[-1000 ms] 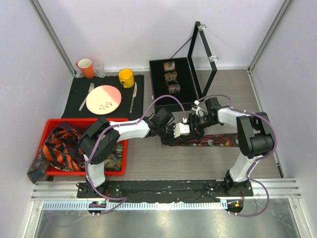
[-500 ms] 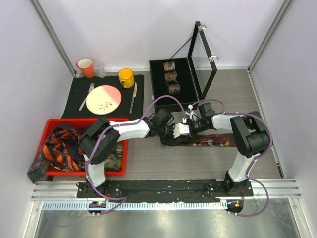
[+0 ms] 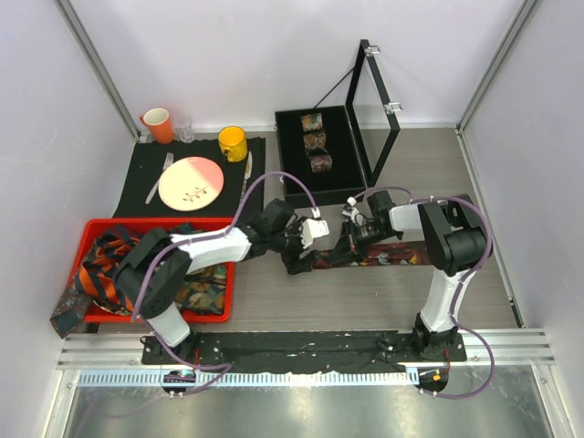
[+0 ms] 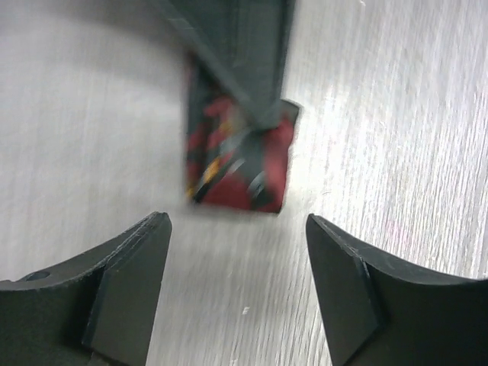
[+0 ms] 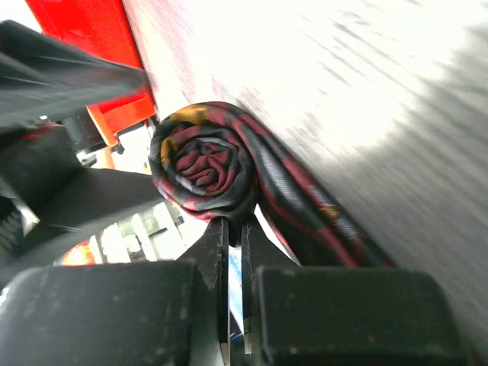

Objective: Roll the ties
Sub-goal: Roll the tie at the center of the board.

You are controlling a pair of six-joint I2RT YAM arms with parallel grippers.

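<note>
Heap of orange-navy striped ties fills the red bin at lower left of the top view; not in play, no hazard from it. Just beyond, mid-frame, the dark red tie lies flat on the table, running left from centre right into a small coil where both grippers meet. On the right gripper the jaws are closed to a thin slit, tips at the coil's lower edge, apparently pinching only that edge. On the left gripper the jaws are wide, straddling bare table just short of the tie's wound end, touching nothing. Main risk, as I judge it: the coil hangs on a sliver of fabric, so any twist or drag from the flat tail could slip it free and let the turns spring open. Second: nothing guides the strip's edges, so further turns may wander sideways and cone out. Third: a dark finger, probably the right gripper's, lies across the wound end in the left wrist view, so the left jaws closing there could strike it or squash the roll. Farthest, upper centre, three rolled ties sit in the open black case; a slack roll would likely unwind on the carry there.
</note>
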